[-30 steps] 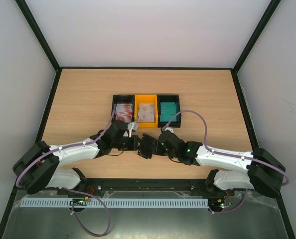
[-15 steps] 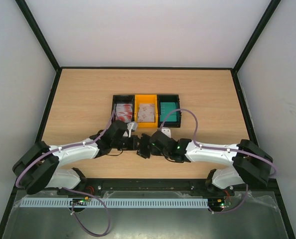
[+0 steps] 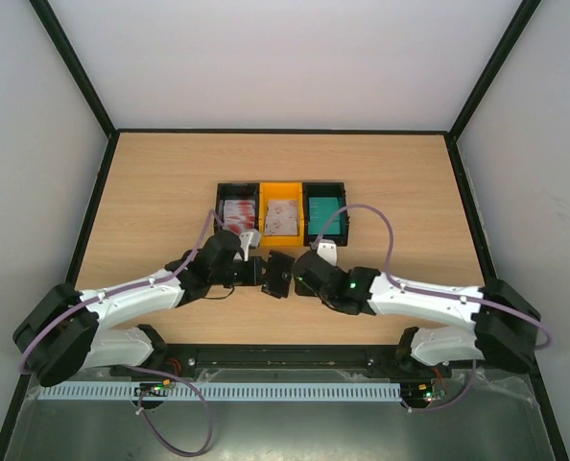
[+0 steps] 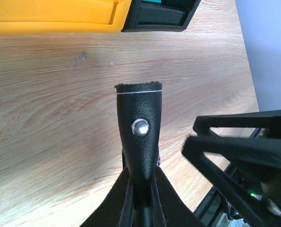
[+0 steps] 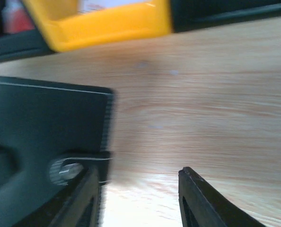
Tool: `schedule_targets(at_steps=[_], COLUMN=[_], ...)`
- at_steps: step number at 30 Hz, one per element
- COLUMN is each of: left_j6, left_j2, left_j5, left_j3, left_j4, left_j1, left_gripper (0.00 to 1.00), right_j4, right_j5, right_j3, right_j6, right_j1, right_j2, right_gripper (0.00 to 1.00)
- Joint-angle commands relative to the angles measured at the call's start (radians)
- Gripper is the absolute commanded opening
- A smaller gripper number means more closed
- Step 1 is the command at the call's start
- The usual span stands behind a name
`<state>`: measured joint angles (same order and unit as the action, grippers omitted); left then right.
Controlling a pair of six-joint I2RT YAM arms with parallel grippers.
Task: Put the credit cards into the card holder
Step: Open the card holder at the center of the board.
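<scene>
The black card holder [image 3: 278,273] hangs just above the table's middle, between the two grippers. My left gripper [image 4: 141,172] is shut on its snap strap [image 4: 139,118], which sticks up out of the jaws. My right gripper [image 5: 138,172] is open, with only bare wood between its fingers. Its left finger [image 5: 86,198] sits against the card holder's [image 5: 41,127] edge by the snap. The credit cards lie in trays behind: red-blotched ones [image 3: 238,213], pale ones [image 3: 283,218] and teal ones [image 3: 324,208].
Three small trays stand in a row beyond the grippers: a black tray [image 3: 220,204], a yellow tray [image 3: 282,187] and another black tray [image 3: 344,204]. The yellow tray's near wall [image 4: 50,26] lies close ahead of the left gripper. Black frame rails edge the table.
The left gripper has carried the card holder slightly away from the bases. The right gripper has turned a little but hardly shifted.
</scene>
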<state>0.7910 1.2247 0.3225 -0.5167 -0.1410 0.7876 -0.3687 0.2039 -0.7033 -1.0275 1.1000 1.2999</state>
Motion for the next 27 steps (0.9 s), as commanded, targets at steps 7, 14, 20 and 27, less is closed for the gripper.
schedule_targets(at_steps=[7,14,20,27], left_j6=[-0.031,-0.027,-0.029,-0.06], left_j2=[-0.013,-0.034,-0.114,-0.18], left_j5=[0.081,0.094,0.037,-0.016], left_j3=[-0.032,-0.028,-0.013,-0.03], left_j4=[-0.051,-0.069,-0.082,-0.025], left_j1=[-0.001,-0.002,-0.002,-0.002], left_gripper=[0.03,0.02,0.03,0.03], right_j4=[0.201,0.086,-0.005,-0.206], right_j5=[-0.181,-0.09,-0.042,0.167], right_j3=[-0.008,-0.03,0.023,-0.035], right_j6=[0.064,0.016,-0.037,-0.112], right_j1=[0.008,0.008,0.008,0.008], right_j2=[0.013,0.109,0.133,0.081], right_gripper=[0.45,0.31,0.25,0.24])
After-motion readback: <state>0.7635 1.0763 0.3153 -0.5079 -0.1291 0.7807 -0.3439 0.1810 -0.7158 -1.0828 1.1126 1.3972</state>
